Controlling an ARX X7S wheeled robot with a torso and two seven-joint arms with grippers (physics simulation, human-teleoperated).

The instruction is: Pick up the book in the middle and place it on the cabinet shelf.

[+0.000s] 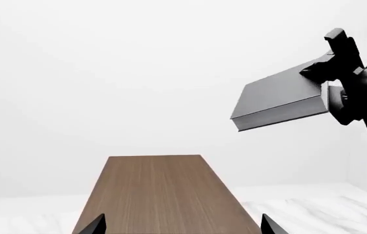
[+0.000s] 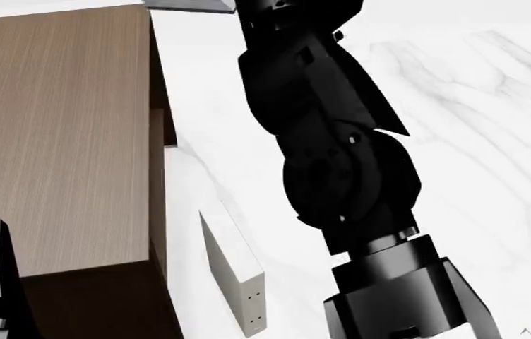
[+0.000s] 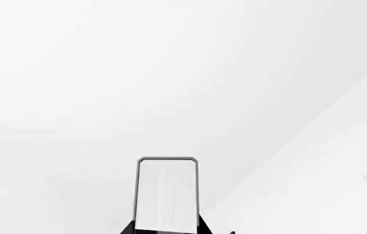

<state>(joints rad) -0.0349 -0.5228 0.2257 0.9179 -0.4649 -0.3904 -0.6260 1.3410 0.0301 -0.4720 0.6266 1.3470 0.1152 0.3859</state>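
Cabinet shelf (image 1: pixel 164 195) fills the lower centre of the left wrist view, its flat brown top running away from the camera; in the head view it takes the left side of the frame. The left tool (image 1: pixel 180 226) shows only as two dark fingertips at the bottom edge, well apart, nothing between them. To the upper right of that frame the book (image 1: pixel 281 100) hangs in the air, clamped at one end by the right tool (image 1: pixel 336 80); its long axis tilts, the free end pointing down and left toward the cabinet. In the head view a pale block (image 2: pixel 235 272) stands on the white marble floor (image 2: pixel 491 141) just beside the cabinet. The right wrist view shows white page edges facing the camera.
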